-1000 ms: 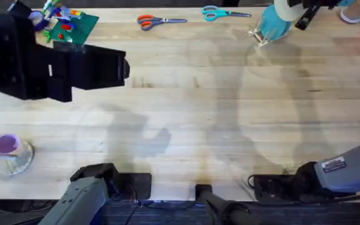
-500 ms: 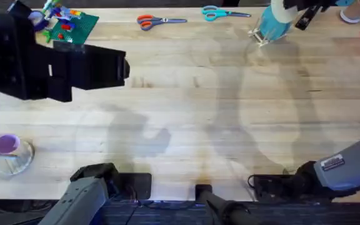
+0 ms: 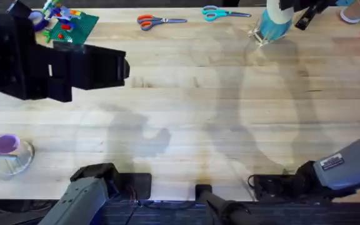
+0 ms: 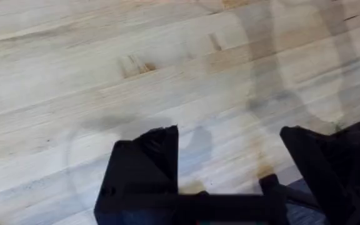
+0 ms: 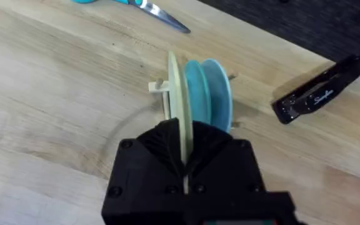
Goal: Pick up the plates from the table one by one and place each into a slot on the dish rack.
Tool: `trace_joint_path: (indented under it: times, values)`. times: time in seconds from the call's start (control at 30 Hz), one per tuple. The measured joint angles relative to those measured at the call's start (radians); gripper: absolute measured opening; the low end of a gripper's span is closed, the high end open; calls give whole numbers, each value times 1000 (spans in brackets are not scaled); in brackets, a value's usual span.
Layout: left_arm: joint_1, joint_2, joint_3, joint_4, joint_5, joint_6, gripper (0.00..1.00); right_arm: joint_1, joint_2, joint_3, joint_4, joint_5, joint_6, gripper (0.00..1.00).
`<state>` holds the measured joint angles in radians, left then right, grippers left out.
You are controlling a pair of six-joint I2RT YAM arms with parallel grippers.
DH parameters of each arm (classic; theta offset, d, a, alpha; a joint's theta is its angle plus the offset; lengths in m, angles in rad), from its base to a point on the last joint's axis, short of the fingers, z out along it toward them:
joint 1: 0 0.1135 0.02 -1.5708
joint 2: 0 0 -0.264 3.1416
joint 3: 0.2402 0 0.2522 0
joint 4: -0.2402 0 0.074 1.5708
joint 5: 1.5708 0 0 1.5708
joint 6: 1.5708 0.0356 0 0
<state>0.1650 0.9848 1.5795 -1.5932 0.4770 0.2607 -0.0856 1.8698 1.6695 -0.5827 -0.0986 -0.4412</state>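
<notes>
My right gripper (image 5: 185,156) is shut on the cream-yellow plate (image 5: 175,94), which stands on edge between its fingers over the dish rack (image 5: 158,86). A teal plate (image 5: 210,94) stands upright in the rack right beside it. From overhead the teal plate (image 3: 272,24) and the dish rack (image 3: 258,36) sit at the table's far right, with the right gripper (image 3: 287,5) just above them. The left gripper (image 4: 236,169) hovers open over bare table (image 4: 105,75) with nothing between its fingers; from overhead it shows large and dark at the left (image 3: 114,67).
Orange scissors (image 3: 158,21) and teal scissors (image 3: 220,12) lie along the far edge. A green baseplate with blocks (image 3: 74,25) is far left. A glass bowl (image 3: 14,159) sits near left. A black stapler (image 5: 317,97) lies beside the rack.
The right gripper with the cream-yellow plate has shifted slightly to the left over the rack. The left arm has not moved.
</notes>
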Motion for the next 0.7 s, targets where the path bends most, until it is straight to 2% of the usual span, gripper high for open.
trace_joint_path:
  times: [0.7]
  values:
    - [0,0,0,0,0,0,993,0,29,0,8,5,0,31]
